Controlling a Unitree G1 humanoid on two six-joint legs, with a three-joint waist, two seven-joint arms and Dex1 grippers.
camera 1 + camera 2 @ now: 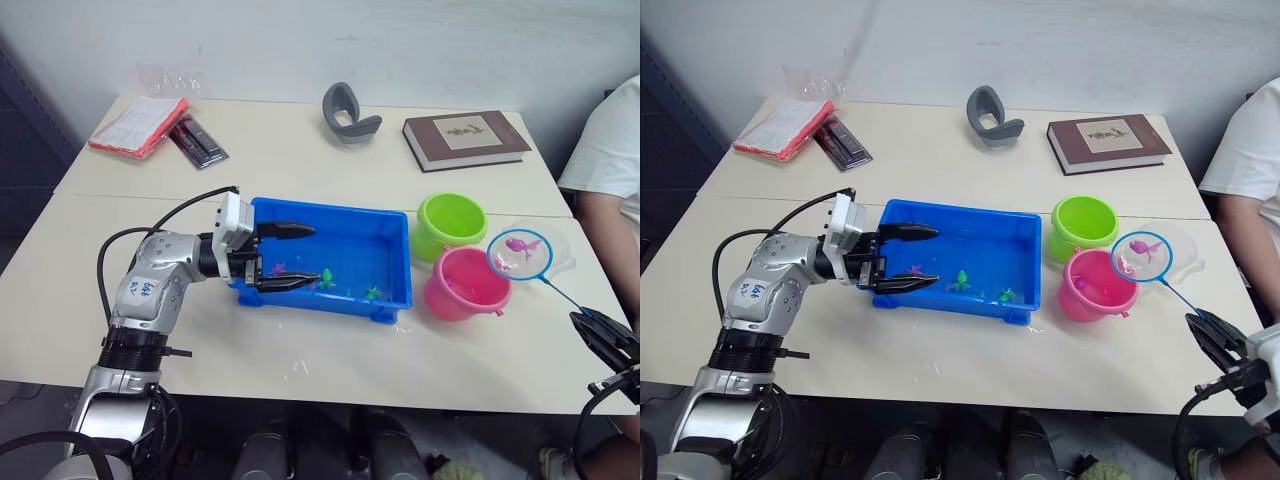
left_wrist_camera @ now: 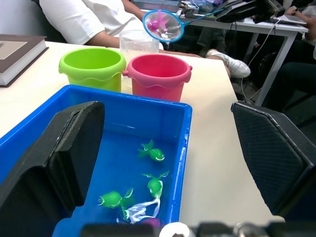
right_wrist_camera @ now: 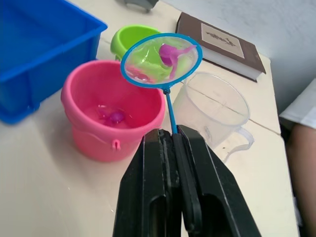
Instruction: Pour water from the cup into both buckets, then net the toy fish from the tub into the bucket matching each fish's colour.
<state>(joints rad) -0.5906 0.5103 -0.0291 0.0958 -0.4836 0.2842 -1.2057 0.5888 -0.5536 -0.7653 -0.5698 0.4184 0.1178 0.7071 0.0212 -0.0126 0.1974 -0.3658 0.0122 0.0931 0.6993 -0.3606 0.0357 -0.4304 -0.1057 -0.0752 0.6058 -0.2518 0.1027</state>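
Note:
The blue tub sits mid-table with several green toy fish and a pink one in its water. My left gripper is open at the tub's left end, one finger over the water and the other outside the near wall. The right gripper is shut on the thin handle of the net. The hoop holds a pink fish and hovers just right of the pink bucket, in front of the clear cup. Another pink fish lies in that bucket. The green bucket stands behind it.
A brown book and a grey curved object lie at the back of the table. A red-orange packet and a black item are at the back left. A person in white sits at the right edge.

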